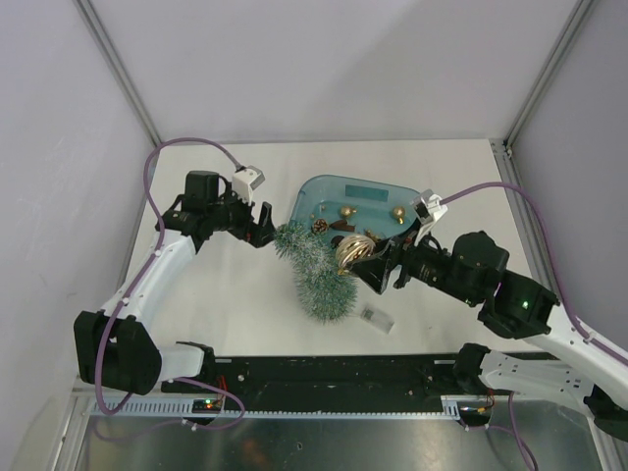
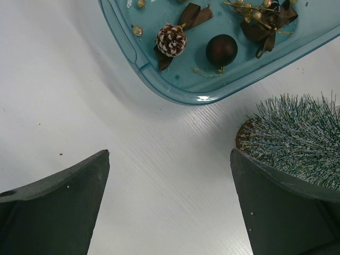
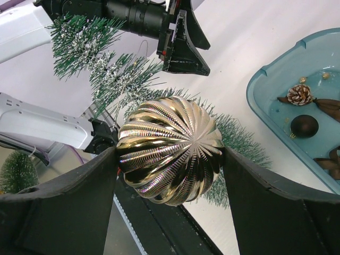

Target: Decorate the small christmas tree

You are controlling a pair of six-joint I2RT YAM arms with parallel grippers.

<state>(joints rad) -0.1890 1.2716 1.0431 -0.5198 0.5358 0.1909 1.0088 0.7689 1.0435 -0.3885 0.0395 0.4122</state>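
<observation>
right wrist: right pincer (image 3: 170,155) clamps ribbed gold ball (image 3: 169,141) by small christmas tree (image 1: 316,267); left pincer (image 2: 170,175) agape beside tree.

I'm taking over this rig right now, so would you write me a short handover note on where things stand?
Left pincer: open and empty, close beside the small christmas tree.
Right pincer: shut on a gold ribbed bauble, held next to the tree.
Teal tub, behind the tree: holds a pinecone, a dark brown ball and brown bows.
Done: the bauble is out of the tub and in the grip. I see no ornament clearly hung on the tree.
Left: hang this bauble, then probably the pieces in the tub.
</observation>
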